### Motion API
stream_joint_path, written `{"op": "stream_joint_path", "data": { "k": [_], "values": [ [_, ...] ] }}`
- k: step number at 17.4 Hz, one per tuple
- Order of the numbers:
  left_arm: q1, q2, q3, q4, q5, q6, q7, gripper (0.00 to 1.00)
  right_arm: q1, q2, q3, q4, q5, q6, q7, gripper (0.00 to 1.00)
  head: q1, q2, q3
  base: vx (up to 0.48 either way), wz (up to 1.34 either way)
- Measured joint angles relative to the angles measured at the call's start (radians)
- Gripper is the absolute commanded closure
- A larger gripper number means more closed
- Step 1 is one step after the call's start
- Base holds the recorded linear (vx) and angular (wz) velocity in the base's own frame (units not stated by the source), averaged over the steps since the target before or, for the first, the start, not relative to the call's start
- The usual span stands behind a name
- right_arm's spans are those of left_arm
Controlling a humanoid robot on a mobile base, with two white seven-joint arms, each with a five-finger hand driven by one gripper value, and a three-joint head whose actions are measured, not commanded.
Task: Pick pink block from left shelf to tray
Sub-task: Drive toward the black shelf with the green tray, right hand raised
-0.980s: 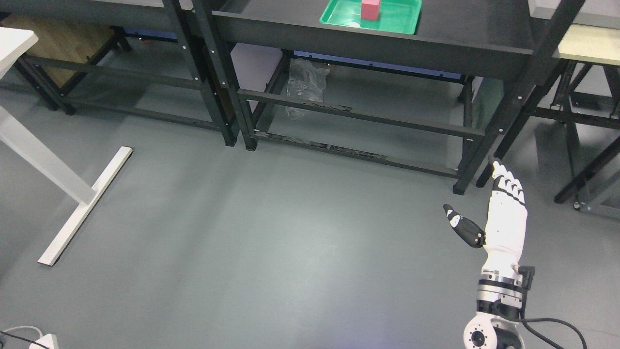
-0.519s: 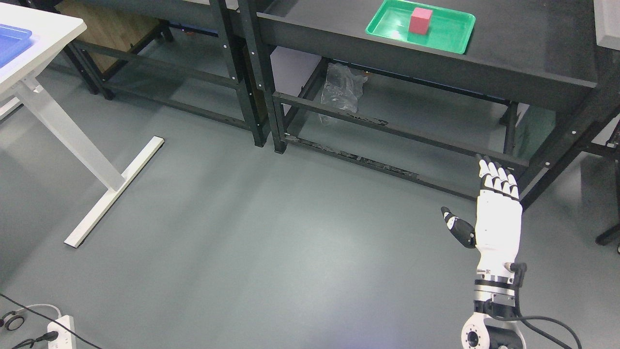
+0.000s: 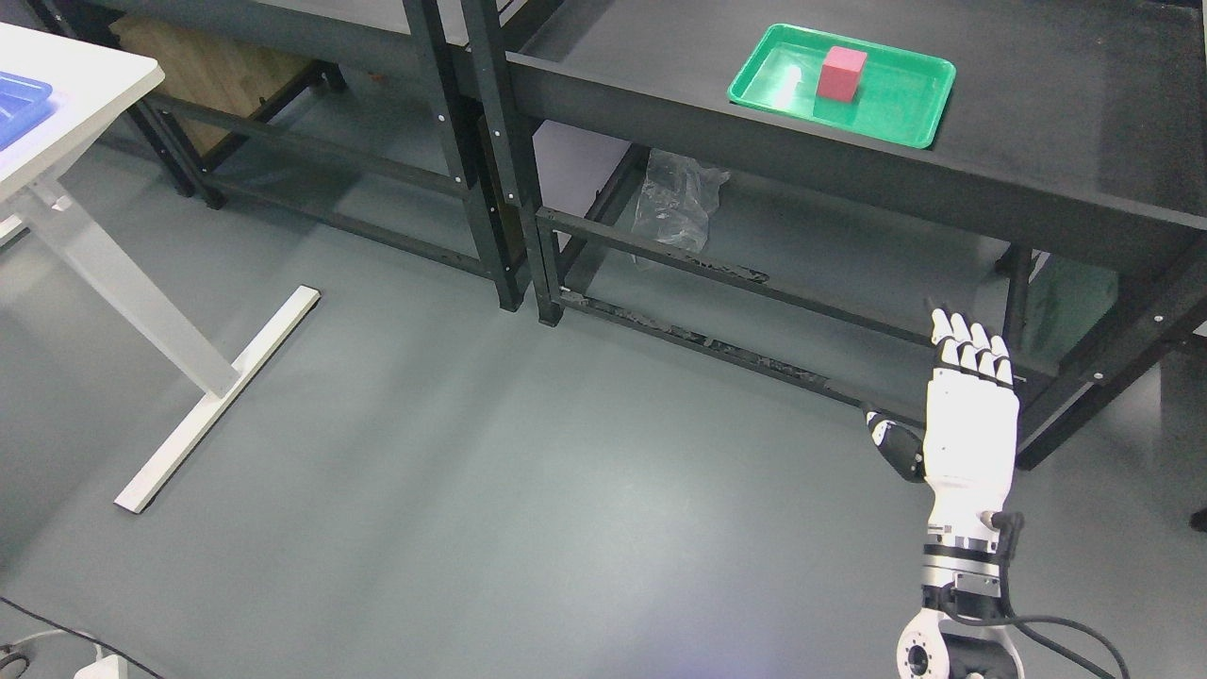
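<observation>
The pink block (image 3: 841, 73) stands inside the green tray (image 3: 905, 104); it looks light, rigid, best pinched across opposite flat faces. Well below the tray, the right hand (image 3: 967, 415) hangs empty, fingers extended.

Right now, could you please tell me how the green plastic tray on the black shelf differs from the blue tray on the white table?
The green plastic tray is fully in view, while the blue tray is cut off by the picture's left edge. The green plastic tray holds a pink block; nothing shows in the visible part of the blue tray. The green one sits on the black shelf, the blue one on the white table. Both have raised rims.
</observation>
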Motion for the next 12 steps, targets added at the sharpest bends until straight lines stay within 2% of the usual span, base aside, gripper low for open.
{"op": "stream_joint_path", "data": {
  "k": [12],
  "values": [
    [0.000, 0.000, 0.000, 0.000, 0.000, 0.000, 0.000, 0.00, -0.003, 0.001, 0.001, 0.001, -0.005, -0.003, 0.000, 0.01, 0.0000, 0.000, 0.000, 0.278, -0.08]
  ]
}}
